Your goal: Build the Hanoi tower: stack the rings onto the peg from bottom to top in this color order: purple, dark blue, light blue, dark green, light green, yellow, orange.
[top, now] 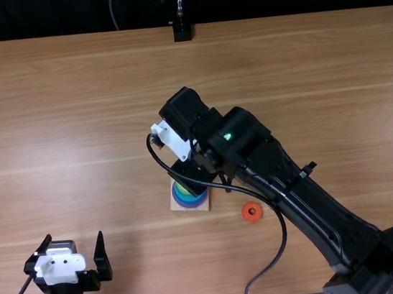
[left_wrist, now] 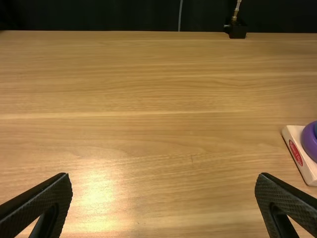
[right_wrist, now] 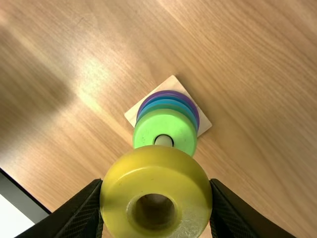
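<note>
the right gripper (right_wrist: pixel 156 181) pinches the yellow ring (right_wrist: pixel 153 171) by its sides near the peg (right_wrist: pixel 164 141), likely keeping its hole clear; orange ring (top: pixel 253 218) (last, i reckon) lies apart; left gripper (left_wrist: pixel 163 174) gapes, empty.

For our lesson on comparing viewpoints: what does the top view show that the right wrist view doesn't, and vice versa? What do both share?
Top view: the small round orange plastic-looking ring and the left black gripper.
Right wrist view: the pale round peg tip and the thick yellow ring between the right black gripper's fingers.
Both: the square pale wooden base, light green ring and brown wooden table.
</note>
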